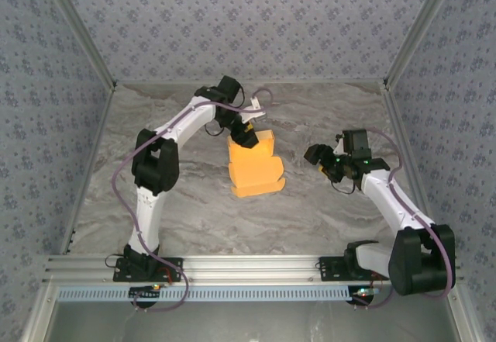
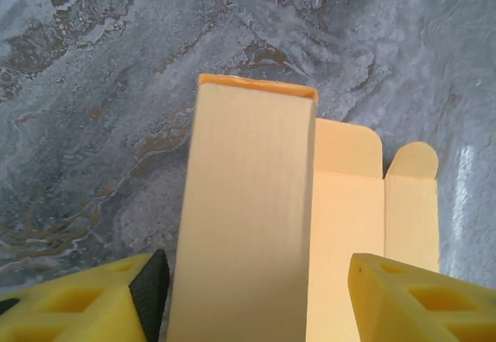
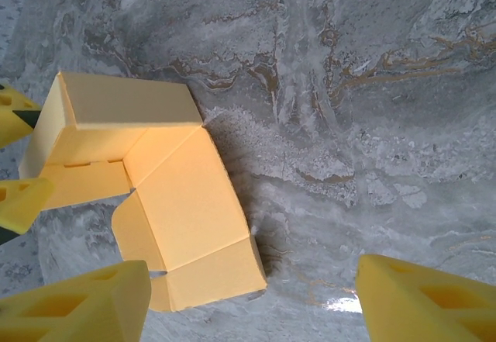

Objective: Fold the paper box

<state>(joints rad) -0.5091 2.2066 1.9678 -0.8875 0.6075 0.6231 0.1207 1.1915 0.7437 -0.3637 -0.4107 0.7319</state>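
Observation:
The paper box [image 1: 254,165] is tan-yellow card, partly folded, lying mid-table with flaps spread toward the near side. Its far end stands up as an open rectangular section [image 3: 124,101]. My left gripper [image 1: 246,134] is at that far end. In the left wrist view it [image 2: 263,303] straddles the raised section [image 2: 248,202]: the left pad [image 2: 151,288] sits at the card's edge, while the right fingertip [image 2: 411,295] stands off over a flat flap, so the gripper is open. My right gripper [image 1: 322,160] hovers to the right of the box, open [image 3: 252,311] and holding nothing.
The marbled table [image 1: 194,218] is bounded by patterned walls at the back and sides. An aluminium rail [image 1: 248,268] carrying both arm bases runs along the near edge. Bare tabletop lies between the box and the right gripper.

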